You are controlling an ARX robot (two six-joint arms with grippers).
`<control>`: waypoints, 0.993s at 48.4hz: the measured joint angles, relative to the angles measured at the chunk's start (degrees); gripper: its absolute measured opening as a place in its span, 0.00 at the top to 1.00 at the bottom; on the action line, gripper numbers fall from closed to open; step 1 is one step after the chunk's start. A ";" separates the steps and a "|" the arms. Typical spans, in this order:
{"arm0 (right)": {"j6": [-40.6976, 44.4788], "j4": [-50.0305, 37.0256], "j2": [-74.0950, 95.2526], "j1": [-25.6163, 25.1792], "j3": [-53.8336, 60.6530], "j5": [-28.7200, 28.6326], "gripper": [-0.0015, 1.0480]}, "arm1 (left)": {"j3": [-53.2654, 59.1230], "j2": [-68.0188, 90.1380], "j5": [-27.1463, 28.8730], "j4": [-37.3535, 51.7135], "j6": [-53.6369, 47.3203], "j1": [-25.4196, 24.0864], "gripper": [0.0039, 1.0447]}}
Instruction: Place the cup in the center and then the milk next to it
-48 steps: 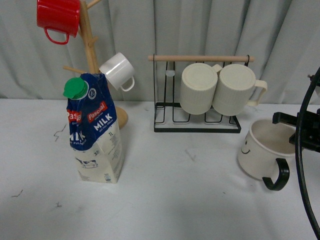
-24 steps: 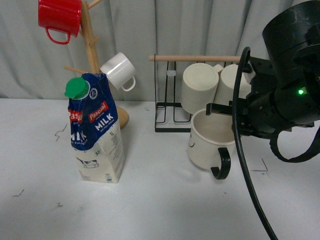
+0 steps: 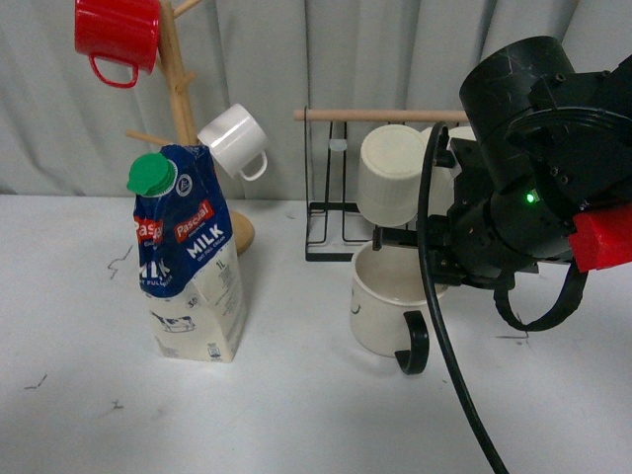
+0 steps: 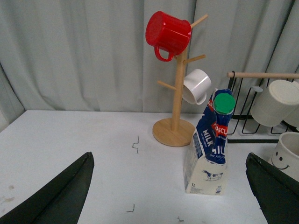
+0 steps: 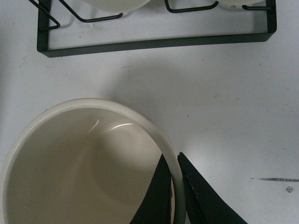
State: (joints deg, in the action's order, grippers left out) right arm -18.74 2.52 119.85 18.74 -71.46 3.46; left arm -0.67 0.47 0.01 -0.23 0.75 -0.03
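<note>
Cup [image 3: 380,301]: wide cream mug with a black C-handle that faces the front camera, smiley face partly visible on its side. Location: just in front of the black wire rack [image 3: 390,254], near the middle of the worktop [image 3: 296,415] and a little right of it as the front view frames it. Held: the right pincer [image 5: 172,161] is clamped on the rim, one finger inside the wall and one outside; whether the base rests on the worktop or hangs just above cannot be told. Milk [image 3: 188,267]: tall carton, blue top, green cap, upright on the left side, near the base of the wooden mug tree [image 3: 176,89], well apart from the cup and not in any grip. Left pincer [image 4: 168,157]: fingers spread wide, empty, back from the carton. Other stock: red mug [image 3: 117,35] and small white mug [image 3: 232,140] on the tree; ribbed cream mugs [image 3: 393,173] hung on the rack. Status, as judged: step one is nearly complete, with the cup about at its centre spot but not yet released. Step two is not begun; the carton remains to be gripped, carried across and set down beside the cup.
</note>
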 joint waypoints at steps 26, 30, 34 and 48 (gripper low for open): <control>0.57 -4.39 -3.32 -0.39 1.55 -1.20 0.41 | 0.00 0.00 0.00 0.00 0.00 0.00 0.06; 1.73 -8.00 -7.89 -0.79 3.80 -0.66 0.26 | 0.00 0.00 0.00 0.00 0.00 0.00 0.06; 2.36 -11.45 -12.81 -1.22 5.66 -0.44 0.12 | 0.00 0.00 -0.02 0.00 0.00 0.00 0.06; 16.44 -38.99 -43.74 -7.26 35.32 8.96 0.48 | 0.00 0.00 0.00 0.00 0.00 0.00 0.06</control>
State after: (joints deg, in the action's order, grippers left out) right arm -2.31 -36.47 76.12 11.49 -36.14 12.43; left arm -0.67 0.47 0.01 -0.23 0.75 -0.03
